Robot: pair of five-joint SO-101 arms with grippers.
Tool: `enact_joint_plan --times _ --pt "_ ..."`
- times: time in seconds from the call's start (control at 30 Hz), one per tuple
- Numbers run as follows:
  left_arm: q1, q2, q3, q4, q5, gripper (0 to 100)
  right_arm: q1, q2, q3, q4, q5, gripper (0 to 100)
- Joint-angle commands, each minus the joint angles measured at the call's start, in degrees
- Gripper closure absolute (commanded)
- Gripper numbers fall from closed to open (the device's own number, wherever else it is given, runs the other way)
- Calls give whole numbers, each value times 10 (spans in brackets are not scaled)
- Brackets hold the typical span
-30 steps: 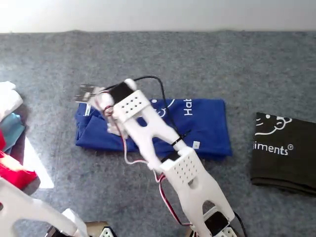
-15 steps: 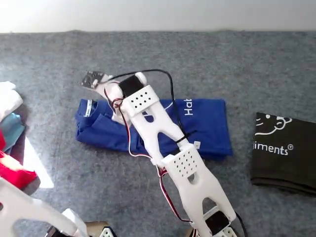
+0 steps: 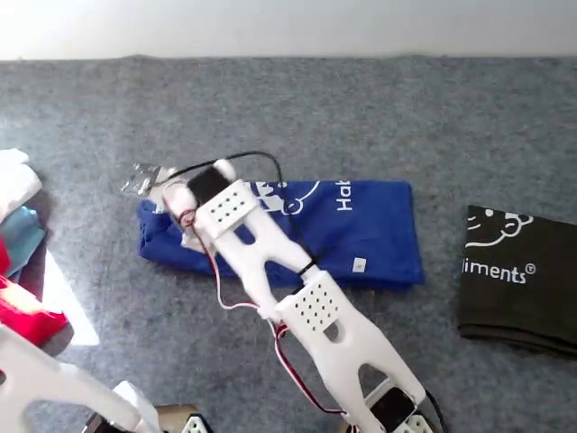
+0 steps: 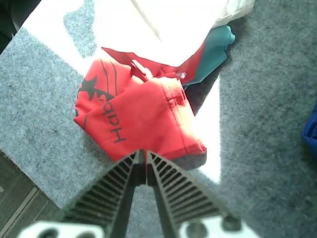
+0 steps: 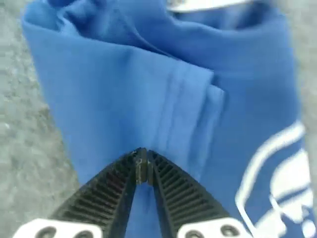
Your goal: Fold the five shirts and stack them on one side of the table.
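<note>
So, your right gripper (image 5: 141,167) has its ribbed black jaws pressed together, with the tips meeting right over the folded royal-blue cotton shirt (image 3: 361,230). From the right wrist view you honestly can't tell if any cloth is pinched between them or if they're just closed on top of it. What that view does give you is the close-up. A stitched hem runs across the fold, there's a bit of white print off to one side, and the grey felt table covering (image 3: 406,108) sits right beside the shirt's end.

The high view gives you the layout instead. The blue shirt lies flat as a long rectangle mid-table, print facing up. Your white right arm stretches diagonally across it to the end nearest the left side of the table.

Your left gripper (image 4: 146,167) is closed too and holds nothing. It hangs above the near edge of a crumpled bright red shirt with black lettering (image 4: 138,114). The left wrist view shows a teal shirt (image 4: 218,44) poking out from behind the red one and a white shirt (image 4: 183,15) past that, with a strip of sun across them. In the high view those three only peek in at the left edge.

A folded black shirt with white print (image 3: 518,280) sits over on the right, well apart from the blue one.
</note>
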Motion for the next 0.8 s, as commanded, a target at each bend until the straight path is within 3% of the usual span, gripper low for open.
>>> enact_joint_plan --times 0.0,0.27,0.5,0.77 --pt "4 -10 -1 -5 -7 985 -16 -10 -17 -36 -4 989" --pt "4 -11 -1 -4 -7 985 -71 -47 -92 -17 -4 989" --pt "4 -10 -1 -4 -5 985 -79 60 -101 -40 -4 989" --pt "4 -11 -1 -3 -7 985 -53 4 -200 80 -6 989"
